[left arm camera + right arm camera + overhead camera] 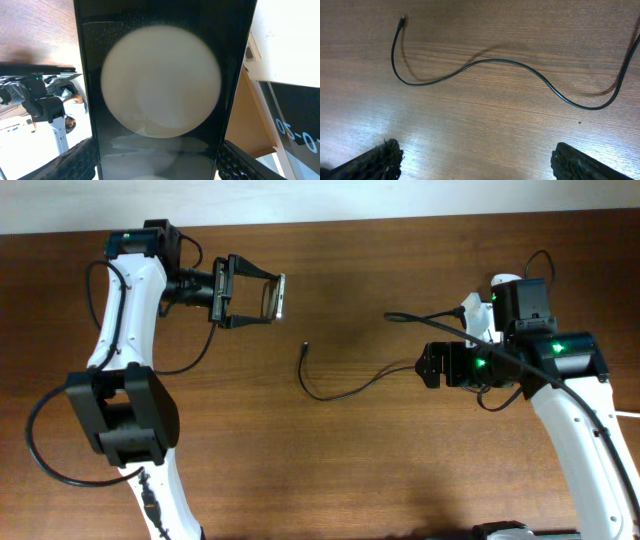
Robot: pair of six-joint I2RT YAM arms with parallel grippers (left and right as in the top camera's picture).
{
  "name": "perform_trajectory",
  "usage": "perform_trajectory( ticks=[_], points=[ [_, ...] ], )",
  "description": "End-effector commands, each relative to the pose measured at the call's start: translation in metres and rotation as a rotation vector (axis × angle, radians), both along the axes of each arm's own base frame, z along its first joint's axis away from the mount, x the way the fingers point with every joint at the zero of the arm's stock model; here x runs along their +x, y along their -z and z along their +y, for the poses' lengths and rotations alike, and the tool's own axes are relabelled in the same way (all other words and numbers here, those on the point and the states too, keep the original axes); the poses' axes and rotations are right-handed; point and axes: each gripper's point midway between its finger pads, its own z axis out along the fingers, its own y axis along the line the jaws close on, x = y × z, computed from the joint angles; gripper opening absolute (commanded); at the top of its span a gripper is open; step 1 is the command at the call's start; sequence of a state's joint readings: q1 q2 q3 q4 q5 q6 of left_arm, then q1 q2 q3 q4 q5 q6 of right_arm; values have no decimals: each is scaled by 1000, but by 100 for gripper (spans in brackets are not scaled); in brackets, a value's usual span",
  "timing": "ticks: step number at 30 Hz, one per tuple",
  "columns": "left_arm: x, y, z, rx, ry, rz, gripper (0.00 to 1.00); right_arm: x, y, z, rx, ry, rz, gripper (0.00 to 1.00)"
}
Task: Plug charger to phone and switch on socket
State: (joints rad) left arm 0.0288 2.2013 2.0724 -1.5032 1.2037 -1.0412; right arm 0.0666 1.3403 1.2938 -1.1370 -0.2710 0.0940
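My left gripper (280, 296) is raised at the back left and shut on the phone (270, 298). In the left wrist view the phone (160, 80) fills the frame, black with a white round blob, clamped between the fingers (157, 167). The charger cable (345, 393) lies curved on the table, with its plug tip (305, 346) free at mid-table. It also shows in the right wrist view (490, 62), plug tip (403, 19) at the upper left. My right gripper (428, 366) is open and empty over the cable's right part (475, 160). White parts (478, 310) show behind the right arm; I cannot tell socket from adapter.
The wooden table (330, 470) runs to a pale wall edge at the back. Black arm cables loop beside both arms. The room beyond shows at the sides of the left wrist view.
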Motion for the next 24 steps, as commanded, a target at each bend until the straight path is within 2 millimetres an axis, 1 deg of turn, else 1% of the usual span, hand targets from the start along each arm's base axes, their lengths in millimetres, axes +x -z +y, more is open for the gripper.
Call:
perform_trajectory(
  ticks=[1,6,16,20,24],
  points=[
    [2,-11,-1,-26,-8,-13,31,3,-5,3,3,-17,-18,99],
    [1,-11,-5,-26,3,-13,31,3,-5,3,3,-17,-18,99],
    [1,-11,-5,-26,3,-13,31,3,-5,3,3,-17,-18,99],
    [0,-3,-2,24,5,-11,32,3,-6,3,3,-17,-18,99],
    [0,-3,-2,24,5,-11,32,3,-5,3,3,-17,-18,99]
  ],
)
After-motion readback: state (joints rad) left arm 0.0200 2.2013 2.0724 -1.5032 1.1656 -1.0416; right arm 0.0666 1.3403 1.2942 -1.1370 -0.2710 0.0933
